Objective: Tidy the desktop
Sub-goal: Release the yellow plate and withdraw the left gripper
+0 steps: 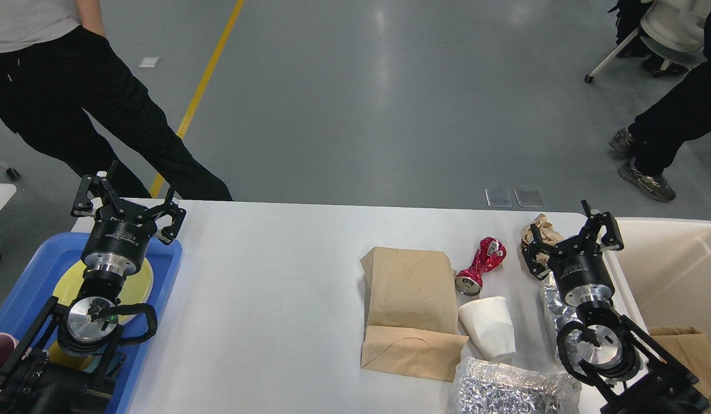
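While the large white matte desktop (263,287) fills the frame's lower middle, both black grippers hover empty with fingers spread: the left gripper (127,198) at lower left, the right gripper (568,233) beside the crumpled brown paper wad (538,229). A closing grab could nudge the crushed red can (479,265) (it looks free to roll) or tip the white paper cup (489,326).

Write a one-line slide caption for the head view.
Both hands, left hand and right hand, hover open over the desktop littered with a paper bag, crushed can, paper cup and foil.
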`<control>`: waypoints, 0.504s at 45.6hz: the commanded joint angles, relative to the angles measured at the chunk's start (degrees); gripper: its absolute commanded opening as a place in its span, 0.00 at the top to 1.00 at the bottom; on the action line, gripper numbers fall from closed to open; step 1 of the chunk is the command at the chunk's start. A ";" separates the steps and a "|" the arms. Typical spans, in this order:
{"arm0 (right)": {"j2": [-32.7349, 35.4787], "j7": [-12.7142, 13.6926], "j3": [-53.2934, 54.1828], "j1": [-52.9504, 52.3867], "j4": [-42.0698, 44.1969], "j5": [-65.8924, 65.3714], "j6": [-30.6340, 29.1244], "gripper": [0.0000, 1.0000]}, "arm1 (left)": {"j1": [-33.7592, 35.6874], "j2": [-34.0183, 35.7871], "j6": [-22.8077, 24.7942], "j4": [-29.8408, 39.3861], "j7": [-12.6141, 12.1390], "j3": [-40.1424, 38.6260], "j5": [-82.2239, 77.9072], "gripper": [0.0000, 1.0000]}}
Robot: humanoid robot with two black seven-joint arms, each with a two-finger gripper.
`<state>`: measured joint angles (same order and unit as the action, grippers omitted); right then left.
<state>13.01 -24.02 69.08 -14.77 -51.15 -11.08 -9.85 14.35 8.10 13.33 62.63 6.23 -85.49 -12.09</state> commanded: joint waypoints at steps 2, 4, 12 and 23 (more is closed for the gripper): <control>0.00 -0.06 0.00 0.00 0.00 0.01 -0.08 0.00 | -0.29 -0.37 0.12 -0.14 0.01 -0.64 0.31 0.03; 0.00 -0.06 0.00 0.00 0.00 0.01 0.00 0.00 | -0.29 -0.37 0.38 -0.14 -0.08 -0.56 0.31 0.03; 0.00 -0.06 0.00 0.00 0.00 0.00 0.00 0.00 | -0.21 -0.46 3.01 -0.23 -0.17 0.41 0.48 0.03; 0.00 0.03 0.00 0.00 0.00 0.09 -0.08 0.00 | -0.29 -3.44 3.10 -2.07 -0.08 0.50 1.72 0.03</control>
<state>13.01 -24.06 69.08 -14.76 -51.15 -11.04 -9.85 14.15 5.75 16.38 62.08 6.05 -85.11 -10.36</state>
